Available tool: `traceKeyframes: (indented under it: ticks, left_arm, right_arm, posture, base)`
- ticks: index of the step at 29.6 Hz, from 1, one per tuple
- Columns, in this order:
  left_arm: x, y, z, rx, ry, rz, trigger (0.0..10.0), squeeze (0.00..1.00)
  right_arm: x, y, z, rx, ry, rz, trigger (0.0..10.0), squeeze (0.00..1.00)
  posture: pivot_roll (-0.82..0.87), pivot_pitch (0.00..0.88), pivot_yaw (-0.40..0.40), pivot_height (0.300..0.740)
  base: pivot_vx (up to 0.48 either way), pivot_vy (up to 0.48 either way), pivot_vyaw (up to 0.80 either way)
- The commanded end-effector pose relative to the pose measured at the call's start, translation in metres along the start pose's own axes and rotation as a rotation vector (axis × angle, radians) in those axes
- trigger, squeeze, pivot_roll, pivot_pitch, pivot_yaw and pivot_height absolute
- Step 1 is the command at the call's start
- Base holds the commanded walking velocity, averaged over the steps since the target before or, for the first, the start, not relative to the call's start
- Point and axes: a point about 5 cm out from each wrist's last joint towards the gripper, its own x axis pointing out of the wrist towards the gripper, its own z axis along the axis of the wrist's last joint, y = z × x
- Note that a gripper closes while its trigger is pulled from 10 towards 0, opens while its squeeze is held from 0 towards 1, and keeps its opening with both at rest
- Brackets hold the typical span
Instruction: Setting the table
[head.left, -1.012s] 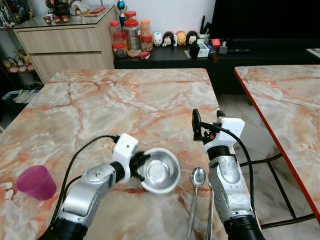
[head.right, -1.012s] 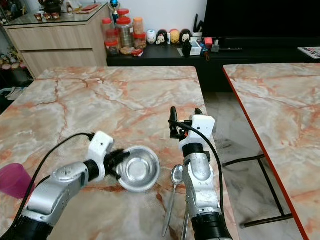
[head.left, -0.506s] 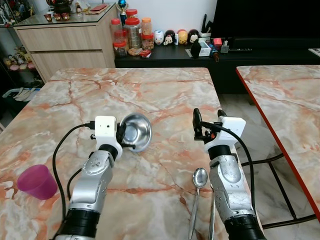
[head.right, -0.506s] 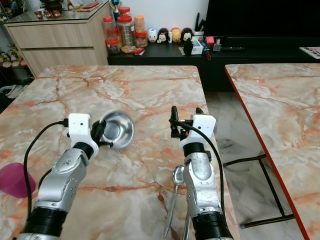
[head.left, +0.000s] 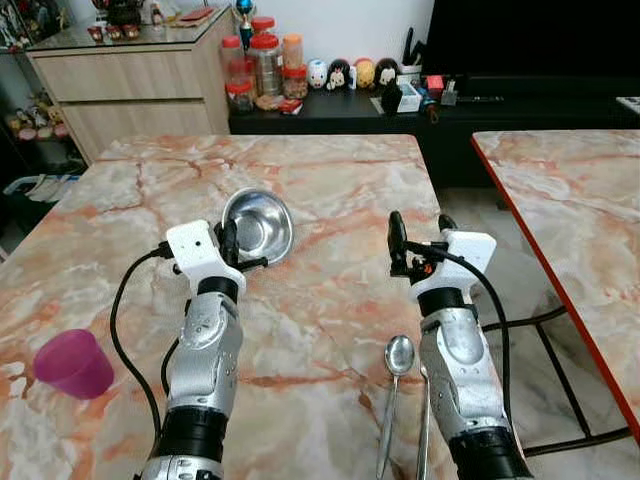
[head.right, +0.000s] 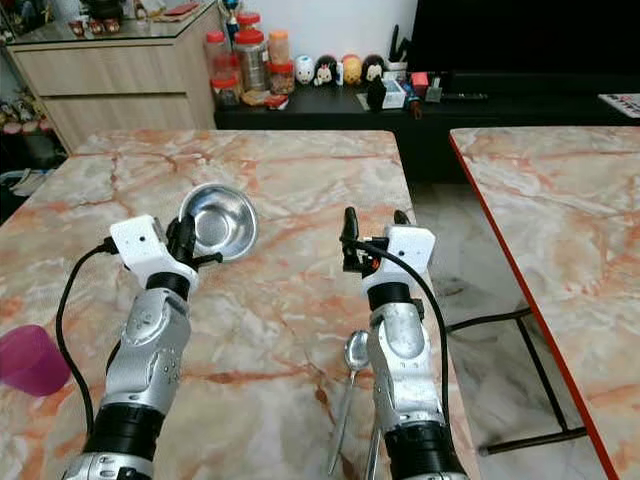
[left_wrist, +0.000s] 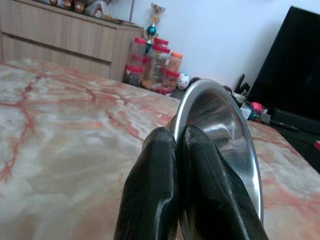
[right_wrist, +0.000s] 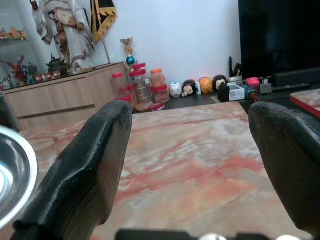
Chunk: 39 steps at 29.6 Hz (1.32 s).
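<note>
My left gripper (head.left: 231, 245) is shut on the rim of a steel bowl (head.left: 259, 223), holding it tilted on edge above the middle of the marble table (head.left: 320, 190). In the left wrist view the two black fingers (left_wrist: 155, 200) pinch the bowl (left_wrist: 225, 125). My right gripper (head.left: 417, 232) stands open and level above the table near its right edge, holding nothing. A metal spoon (head.left: 396, 362) lies on the table just left of the right arm. A purple cup (head.left: 72, 364) stands at the near left.
A second marble table (head.left: 570, 200) with a red edge stands to the right across a gap of floor. Behind are a wooden sideboard (head.left: 130, 85), jars (head.left: 262, 65) and small figures on a low black shelf, and a dark TV.
My left gripper has lifted the bowl from the table beside the spoon and carried it up and away to the left, turning it onto its edge. The right arm has barely moved.
</note>
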Motion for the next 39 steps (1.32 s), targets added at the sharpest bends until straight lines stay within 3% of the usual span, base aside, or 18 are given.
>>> traceKeyframes:
  ticks: [1, 17, 39]
  left_arm:
    - [0.002, -0.003, 0.001, -0.009, -0.027, 0.001, 10.0, 0.00]
    - [-0.001, 0.006, 0.000, 0.014, -0.057, 0.036, 10.0, 0.00]
    - [0.000, 0.009, 0.004, 0.004, -0.073, 0.045, 10.0, 0.00]
  right_arm:
    - [0.004, 0.001, 0.008, 0.004, -0.036, -0.004, 10.0, 0.00]
    - [0.003, 0.003, 0.006, 0.010, -0.037, -0.004, 10.0, 0.00]
    - [0.004, 0.001, 0.006, 0.013, -0.028, -0.013, 10.0, 0.00]
  posture:
    - [-0.06, 0.000, 0.025, 0.740]
    - [-0.04, 0.000, 0.011, 0.740]
    - [-0.04, 0.000, 0.010, 0.740]
  base:
    - [0.000, 0.000, 0.00]
    - [0.000, 0.000, 0.00]
    - [0.000, -0.352, 0.00]
